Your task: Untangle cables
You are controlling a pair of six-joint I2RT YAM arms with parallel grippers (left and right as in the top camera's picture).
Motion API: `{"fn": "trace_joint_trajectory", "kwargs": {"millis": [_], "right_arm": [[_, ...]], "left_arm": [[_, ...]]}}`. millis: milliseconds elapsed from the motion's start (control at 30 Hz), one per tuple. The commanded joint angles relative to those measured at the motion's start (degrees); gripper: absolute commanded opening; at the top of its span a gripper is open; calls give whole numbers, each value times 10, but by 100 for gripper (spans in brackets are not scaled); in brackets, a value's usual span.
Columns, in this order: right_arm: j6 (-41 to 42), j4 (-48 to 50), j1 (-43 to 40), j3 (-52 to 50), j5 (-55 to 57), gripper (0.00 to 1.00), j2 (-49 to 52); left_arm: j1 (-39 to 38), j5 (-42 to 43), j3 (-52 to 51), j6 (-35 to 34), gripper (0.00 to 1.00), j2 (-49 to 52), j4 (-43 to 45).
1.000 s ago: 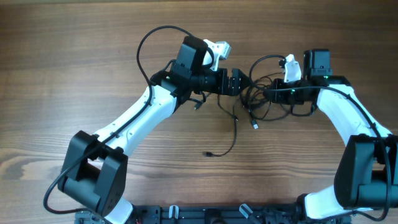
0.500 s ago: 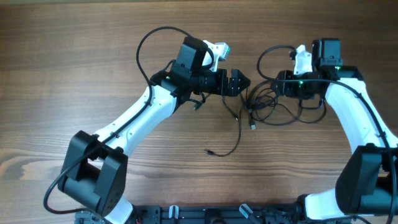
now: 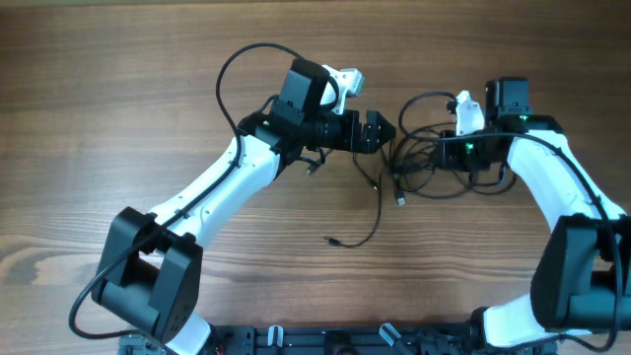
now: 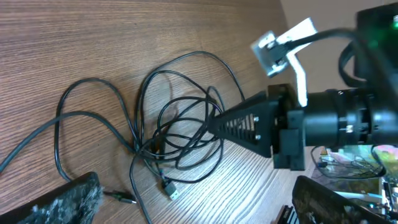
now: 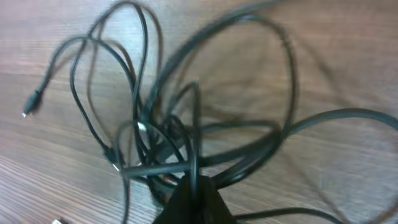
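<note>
Blur in the right wrist view is hiding which strand of the cables (image 5: 186, 143), lying knotted on the desk (image 3: 118, 89) right of centre overhead, the right fingers (image 4: 242, 121) are clamping, while the left arm is pointing at the knot from the left, left fingers (image 4: 62, 202) standing wide apart.

Straight ahead of the left gripper (image 3: 387, 131), the knotted bundle of thin black cables (image 3: 412, 170) fills the gap up to the right gripper (image 3: 422, 148), which points toward it. Behind both grippers the bare brown wooden table (image 3: 118, 79) is free for passing.
</note>
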Motion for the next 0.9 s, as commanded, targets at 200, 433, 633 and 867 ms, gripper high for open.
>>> {"fn": "trace_joint_trajectory", "kwargs": {"millis": [200,433,633,867], "right_arm": [[-3,-24,-5,9,-164,4,-15],[-9,-57,-26,9,-164,4,-17],[-9,-68,-43,9,-164,4,-17],[-8,-73,-43,9,-164,4,-17]], "left_arm": [[-31,-6,0,148,81,6,-23],[-84,-78,0,257,65,72,-15],[-92,-44,0,192,62,127,71],[-156,-58,0,162,30,179,142]]}}
